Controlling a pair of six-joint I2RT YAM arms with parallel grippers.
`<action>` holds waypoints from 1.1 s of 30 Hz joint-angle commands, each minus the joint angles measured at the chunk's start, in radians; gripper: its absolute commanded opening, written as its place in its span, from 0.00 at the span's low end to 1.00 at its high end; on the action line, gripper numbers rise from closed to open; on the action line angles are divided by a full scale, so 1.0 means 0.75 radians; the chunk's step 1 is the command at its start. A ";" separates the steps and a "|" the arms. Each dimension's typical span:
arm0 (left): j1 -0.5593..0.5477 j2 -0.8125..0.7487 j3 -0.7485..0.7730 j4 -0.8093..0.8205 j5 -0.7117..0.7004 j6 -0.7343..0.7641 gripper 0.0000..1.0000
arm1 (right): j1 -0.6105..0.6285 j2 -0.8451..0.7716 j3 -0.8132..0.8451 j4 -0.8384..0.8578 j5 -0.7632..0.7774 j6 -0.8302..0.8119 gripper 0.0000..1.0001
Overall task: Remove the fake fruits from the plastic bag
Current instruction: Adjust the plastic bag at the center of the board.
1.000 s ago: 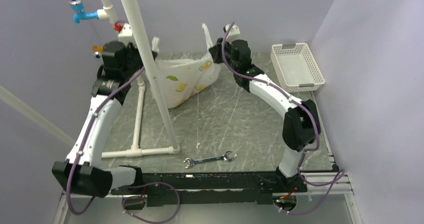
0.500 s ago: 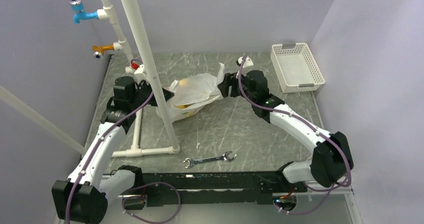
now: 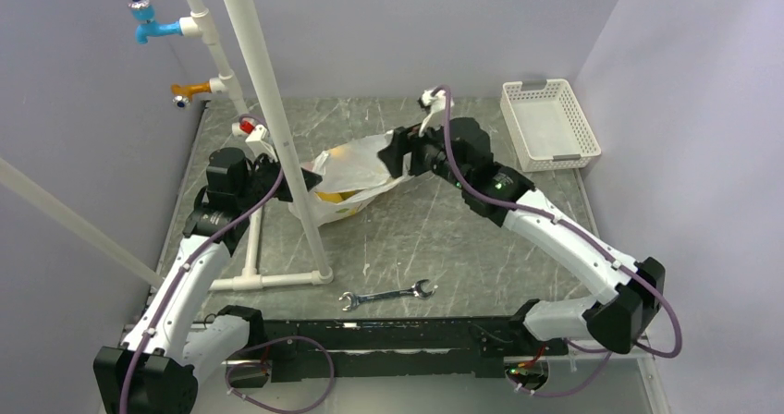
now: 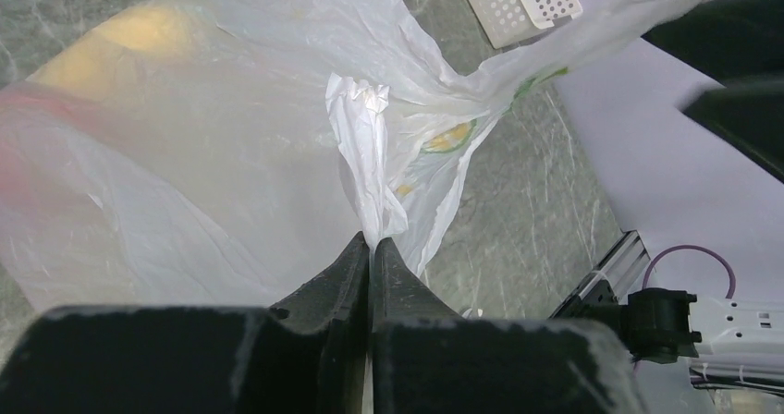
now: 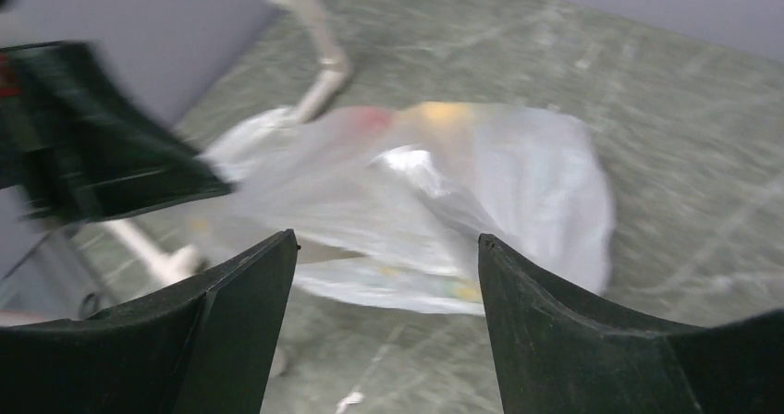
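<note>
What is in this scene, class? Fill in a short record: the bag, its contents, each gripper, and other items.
bag: plastic bag, slumped between the two grippers
contents: yellow shape shows through the film; no fruit outside yet
left gripper: shut on a fold of the bag
right gripper: open, empty, facing the bag
other items: wrench near the arm bases; white basket far right, empty

Left arm (image 3: 185, 285) and right arm (image 3: 564, 238): white shell links, black joint housings, a purple cable run along each, looping loose by the black base rail (image 3: 398, 335). Small green light on the right arm's housing farthest from the rail. Left claw (image 4: 371, 240) and right claw (image 5: 387, 238): matte black wedge fingers, scuffed edges.
</note>
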 commanded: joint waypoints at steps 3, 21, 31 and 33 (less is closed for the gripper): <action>-0.001 -0.041 -0.026 0.056 0.021 -0.013 0.10 | 0.176 0.002 0.079 0.101 -0.034 0.052 0.71; -0.003 -0.023 -0.064 -0.053 0.132 0.064 0.51 | 0.228 0.383 -0.007 0.137 0.206 -0.029 0.34; -0.002 -0.047 0.192 -0.405 -0.052 0.317 0.99 | 0.312 0.126 -0.395 0.243 0.194 -0.037 0.56; -0.003 -0.043 0.223 -0.417 -0.061 0.322 0.99 | 0.309 0.100 -0.473 0.284 0.217 -0.033 0.59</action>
